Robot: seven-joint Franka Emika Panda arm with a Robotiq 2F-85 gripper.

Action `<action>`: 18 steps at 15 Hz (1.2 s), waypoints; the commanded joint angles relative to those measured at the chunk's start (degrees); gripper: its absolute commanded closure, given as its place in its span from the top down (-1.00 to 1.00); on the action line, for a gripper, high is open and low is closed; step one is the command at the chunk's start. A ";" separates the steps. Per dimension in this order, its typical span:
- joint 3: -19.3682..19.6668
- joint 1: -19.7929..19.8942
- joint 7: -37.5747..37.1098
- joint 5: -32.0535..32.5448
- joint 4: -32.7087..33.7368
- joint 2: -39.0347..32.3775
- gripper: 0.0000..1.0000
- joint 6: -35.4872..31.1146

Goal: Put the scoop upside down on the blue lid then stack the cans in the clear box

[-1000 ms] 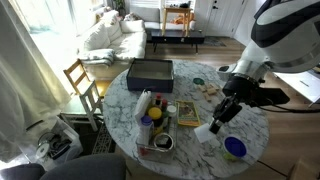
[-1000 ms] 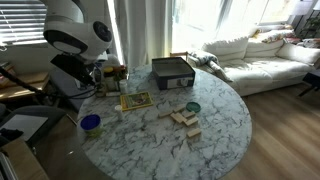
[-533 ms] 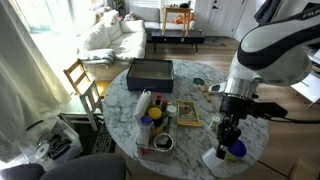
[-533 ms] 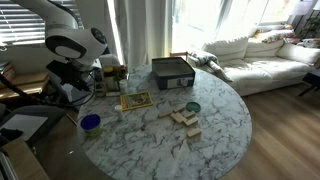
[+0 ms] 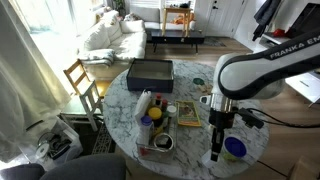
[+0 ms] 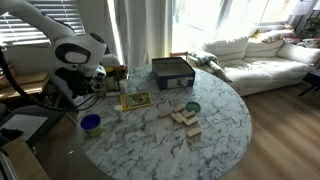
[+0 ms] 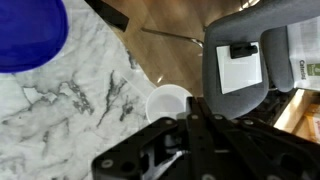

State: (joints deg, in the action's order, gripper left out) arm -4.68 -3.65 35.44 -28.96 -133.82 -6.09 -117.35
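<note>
The arm has swung down to the table (image 6: 150,140) edge. Its pincer (image 5: 216,148), clamped shut apparently on the scoop (image 7: 168,103), hangs just beside the blue lid (image 5: 236,148). Placing seems underway: next, shift over the lid, invert, release.

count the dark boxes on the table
1. The dark box sits near the table edge on the sofa side, away from the gripper. None looks hidden.
</note>
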 commanded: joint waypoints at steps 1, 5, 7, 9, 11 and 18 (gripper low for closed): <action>-0.68 0.45 -0.74 1.13 0.69 -1.02 -0.94 -0.34; -1.00 0.53 -1.17 1.91 1.98 -2.66 -0.94 -0.48; -0.93 0.52 -2.06 1.72 2.46 -3.92 -0.98 -1.37; -1.02 1.09 -0.22 -1.10 3.27 -5.38 -0.98 -2.44; -1.03 1.40 -0.14 -1.89 4.14 -7.00 -0.98 -4.35; -1.33 2.48 -1.80 0.03 6.56 -12.88 -0.98 -10.27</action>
State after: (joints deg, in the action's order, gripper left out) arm -5.02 -2.33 34.45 -29.82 -128.66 -16.21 -124.86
